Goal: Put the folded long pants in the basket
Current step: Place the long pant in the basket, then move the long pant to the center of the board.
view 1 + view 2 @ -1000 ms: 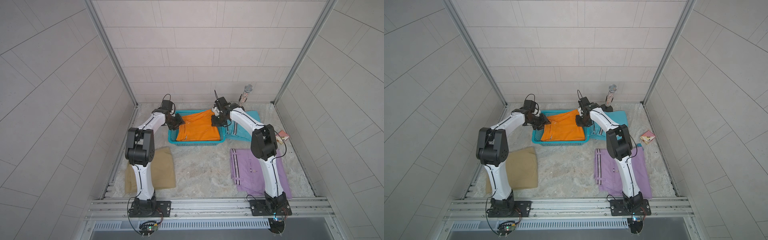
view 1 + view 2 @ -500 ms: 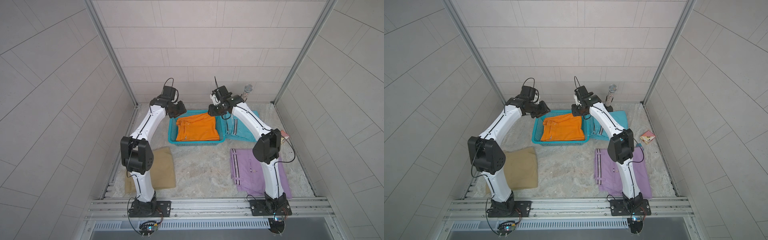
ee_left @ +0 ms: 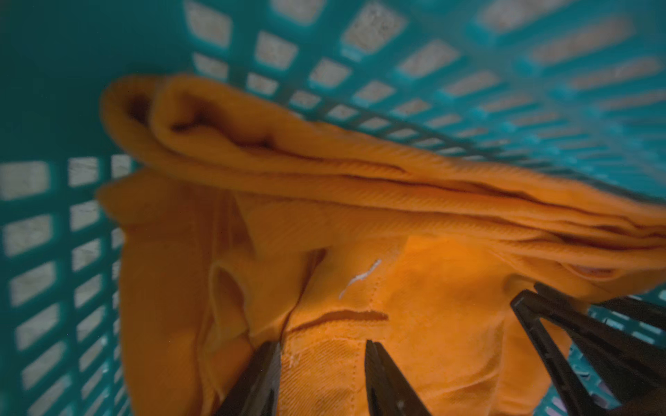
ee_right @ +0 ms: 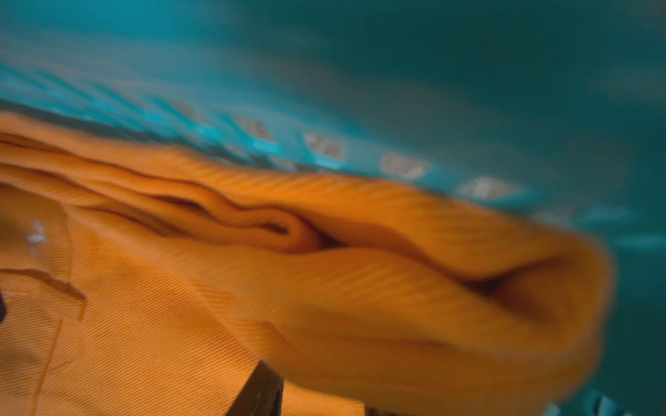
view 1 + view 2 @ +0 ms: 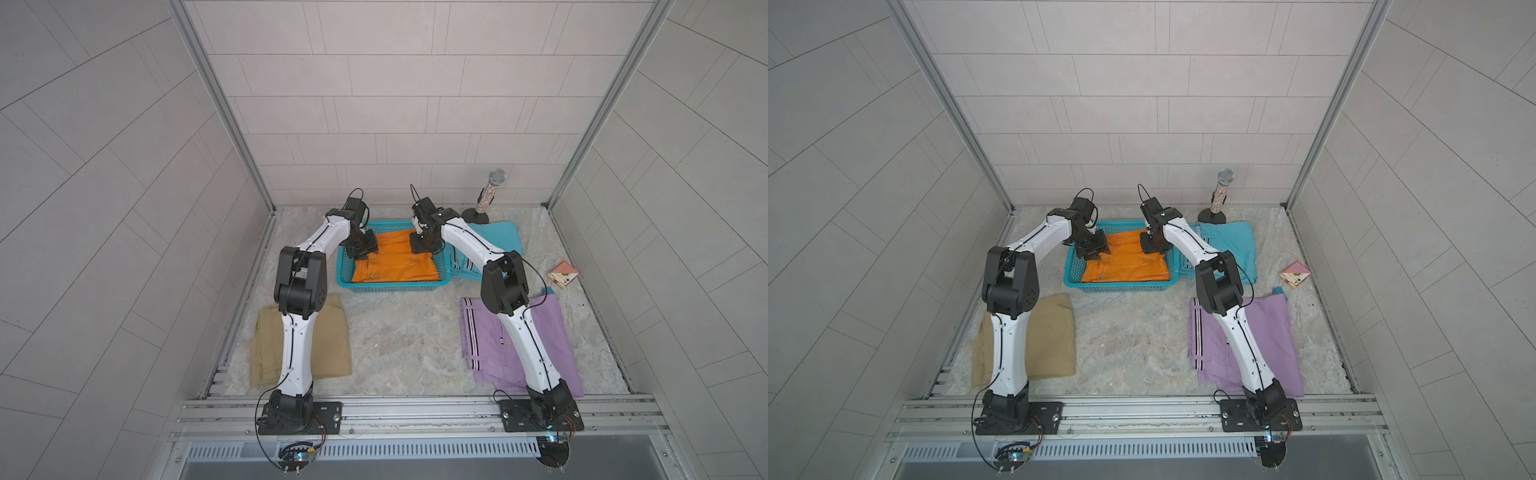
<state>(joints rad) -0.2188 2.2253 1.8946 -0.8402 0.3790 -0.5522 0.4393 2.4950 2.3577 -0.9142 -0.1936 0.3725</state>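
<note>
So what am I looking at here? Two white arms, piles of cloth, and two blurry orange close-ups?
Those are a robot's left arm and right arm, bolted to a rail, each ending in a pincer. The wide pictures come from a camera overhead; the close-ups from cameras on the wrists. The orange pants lie in the basket, with the left pincer and right pincer down at them; the left looks open, the right is unclear. Outside lie tan pants, purple pants, blue pants, a microphone and a small card.

Mic: glittery mic (image 5: 490,194) stands upright on a round black base at the back, towards the right.
Box: small pink-and-cream box (image 5: 562,274) lies near the right wall.
Floor: mottled stone-look floor (image 5: 403,332).
Walls: pale tiled walls (image 5: 395,104).
</note>
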